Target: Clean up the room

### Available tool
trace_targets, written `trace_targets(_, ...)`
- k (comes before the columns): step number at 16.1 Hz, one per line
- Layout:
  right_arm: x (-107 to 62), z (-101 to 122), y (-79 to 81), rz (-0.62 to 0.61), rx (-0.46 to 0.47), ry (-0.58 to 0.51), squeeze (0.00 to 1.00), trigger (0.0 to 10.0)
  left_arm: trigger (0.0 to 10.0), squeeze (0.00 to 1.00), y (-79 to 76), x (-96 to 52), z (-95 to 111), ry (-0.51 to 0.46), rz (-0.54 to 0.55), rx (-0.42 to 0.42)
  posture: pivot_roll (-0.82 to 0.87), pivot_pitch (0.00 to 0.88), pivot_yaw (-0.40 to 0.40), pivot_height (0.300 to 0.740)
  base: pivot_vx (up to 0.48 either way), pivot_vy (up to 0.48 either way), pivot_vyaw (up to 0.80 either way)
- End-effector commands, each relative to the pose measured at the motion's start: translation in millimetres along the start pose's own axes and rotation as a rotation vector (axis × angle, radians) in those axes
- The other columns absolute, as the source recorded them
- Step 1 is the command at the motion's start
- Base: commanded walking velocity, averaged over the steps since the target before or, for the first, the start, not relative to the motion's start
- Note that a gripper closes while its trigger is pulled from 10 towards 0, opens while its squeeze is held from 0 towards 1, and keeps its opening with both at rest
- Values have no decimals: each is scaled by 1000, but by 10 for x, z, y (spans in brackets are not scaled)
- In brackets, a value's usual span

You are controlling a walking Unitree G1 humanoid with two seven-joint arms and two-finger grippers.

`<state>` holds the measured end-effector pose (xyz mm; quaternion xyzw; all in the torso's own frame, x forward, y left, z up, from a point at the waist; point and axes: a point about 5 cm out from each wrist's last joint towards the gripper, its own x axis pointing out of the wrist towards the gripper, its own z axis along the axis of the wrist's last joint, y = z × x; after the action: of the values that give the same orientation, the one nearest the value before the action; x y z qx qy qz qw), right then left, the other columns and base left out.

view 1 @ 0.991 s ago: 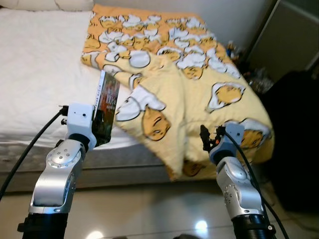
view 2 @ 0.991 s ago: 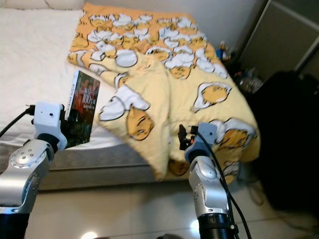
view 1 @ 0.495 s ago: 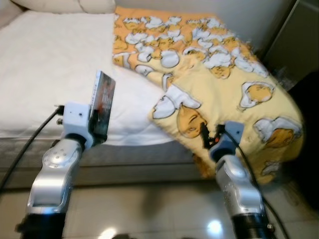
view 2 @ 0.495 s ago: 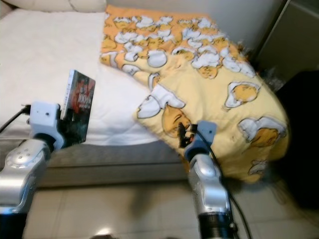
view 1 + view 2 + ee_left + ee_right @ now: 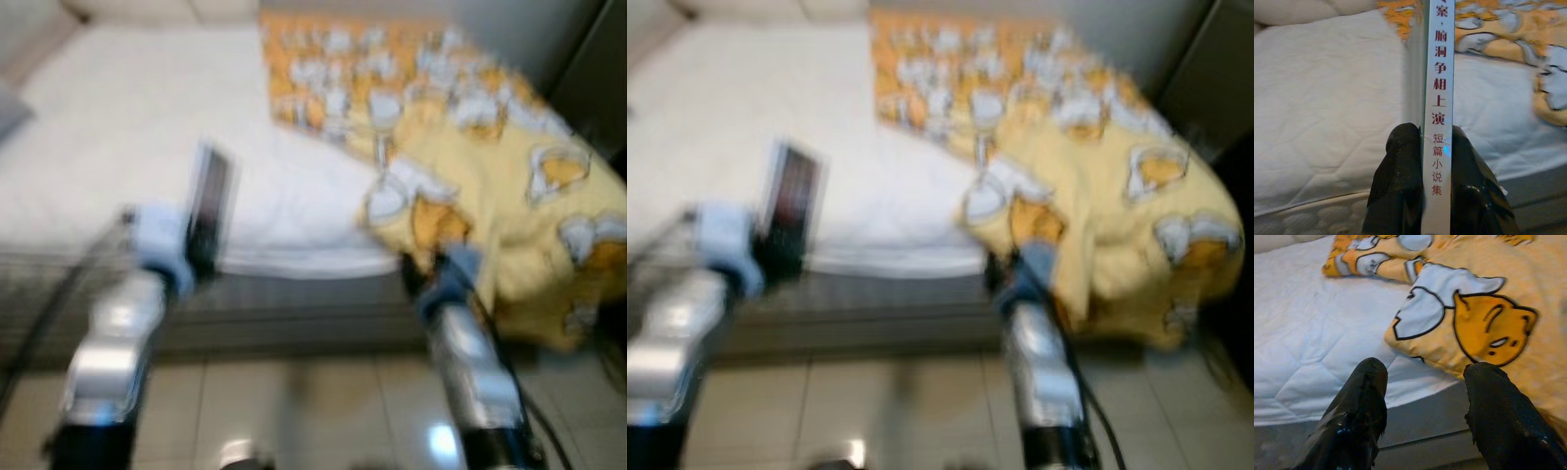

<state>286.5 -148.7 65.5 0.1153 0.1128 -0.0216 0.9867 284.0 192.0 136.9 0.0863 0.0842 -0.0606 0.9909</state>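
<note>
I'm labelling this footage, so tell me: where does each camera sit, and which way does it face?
Left and right eye views: on the head, looking down at the bed and yellow blanket; both silver arms show.
Left wrist view: along the left pincer, shut on a book, facing the bed.
Right wrist view: along the open right pincer, facing the blanket's edge.
All share bed and blanket.

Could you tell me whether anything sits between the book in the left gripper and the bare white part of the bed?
Nothing visible does. The left gripper holds the book upright before the white mattress; the yellow blanket lies to the robot's right of that stretch.
</note>
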Motion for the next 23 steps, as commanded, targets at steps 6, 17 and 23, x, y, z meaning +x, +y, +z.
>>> trace_targets(6, 10, 75, 33, 16, -3, -34, 0, 10000, 10000, 0, 24, 5, 150, -66, 9, 14, 2, 0, -46, 740, 0, 442, -119)
trace_targets(17, 82, 174, 16, 21, 3, -51, 0, 10000, 10000, 0, 52, 56, 218, -90, 36, 3, 14, 0, -54, 740, 0, 395, 0)
trace_targets(23, 135, 267, -6, 9, -2, -79, 0, 10000, 10000, 0, 123, 92, 281, -135, 95, -4, 9, 0, -55, 740, 0, 0, 0)
